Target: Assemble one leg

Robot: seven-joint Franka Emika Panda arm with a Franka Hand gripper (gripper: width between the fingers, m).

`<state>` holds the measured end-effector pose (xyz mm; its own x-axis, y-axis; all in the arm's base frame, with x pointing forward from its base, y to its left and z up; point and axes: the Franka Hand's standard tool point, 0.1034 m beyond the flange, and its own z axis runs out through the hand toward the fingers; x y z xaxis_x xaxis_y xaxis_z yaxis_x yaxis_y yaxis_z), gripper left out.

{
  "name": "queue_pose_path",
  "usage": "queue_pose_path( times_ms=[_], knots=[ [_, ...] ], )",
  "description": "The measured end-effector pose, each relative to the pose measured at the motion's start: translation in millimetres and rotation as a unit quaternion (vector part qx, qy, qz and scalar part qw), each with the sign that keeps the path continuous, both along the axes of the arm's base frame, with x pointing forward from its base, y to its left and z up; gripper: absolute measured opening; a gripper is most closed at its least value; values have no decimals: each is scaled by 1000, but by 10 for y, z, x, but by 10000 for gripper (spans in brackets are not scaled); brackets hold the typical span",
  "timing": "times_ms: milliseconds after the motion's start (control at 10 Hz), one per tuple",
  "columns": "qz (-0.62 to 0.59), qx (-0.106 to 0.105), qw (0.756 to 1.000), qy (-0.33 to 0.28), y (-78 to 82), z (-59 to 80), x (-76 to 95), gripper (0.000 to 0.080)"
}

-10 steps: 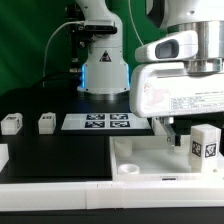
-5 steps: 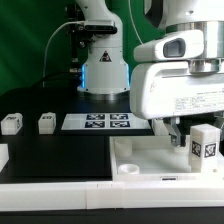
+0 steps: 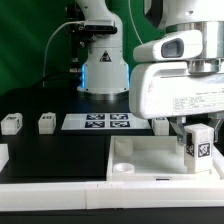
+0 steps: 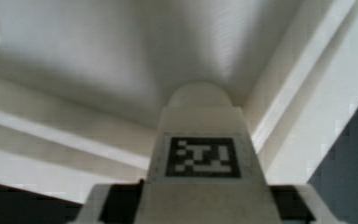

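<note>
My gripper (image 3: 196, 142) is shut on a leg (image 3: 199, 146), a small white post with a black-and-white tag. It holds the leg upright over the right end of the large white tray-like part (image 3: 150, 158). I cannot tell whether the leg touches that part. In the wrist view the leg (image 4: 206, 130) stands between the dark fingers (image 4: 133, 205), tag facing the camera, with the tray-like part's walls (image 4: 87, 90) behind it. Two more legs (image 3: 11, 123) (image 3: 46, 122) lie on the black table at the exterior view's left.
The marker board (image 3: 98, 122) lies flat behind the tray-like part. The arm's base (image 3: 103, 70) stands at the back. Another white part (image 3: 3, 156) shows at the left edge. A round corner socket (image 3: 124, 170) sits at the tray-like part's near left corner.
The hand has stayed in place and the dark finger has closed in on the leg. The leg has shifted slightly toward the exterior view's left.
</note>
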<state>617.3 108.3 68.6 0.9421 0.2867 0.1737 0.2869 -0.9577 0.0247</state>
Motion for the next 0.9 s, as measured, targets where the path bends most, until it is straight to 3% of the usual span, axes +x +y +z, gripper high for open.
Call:
queue_pose_path(
  times_ms=[400,600,900],
  knots=[
    [-195,39,980,6,20,-11,-12,294],
    [-319,65,945,9,93,-15,-29,294],
    [-492,92,866,14,126,-5,-38,294]
  ],
)
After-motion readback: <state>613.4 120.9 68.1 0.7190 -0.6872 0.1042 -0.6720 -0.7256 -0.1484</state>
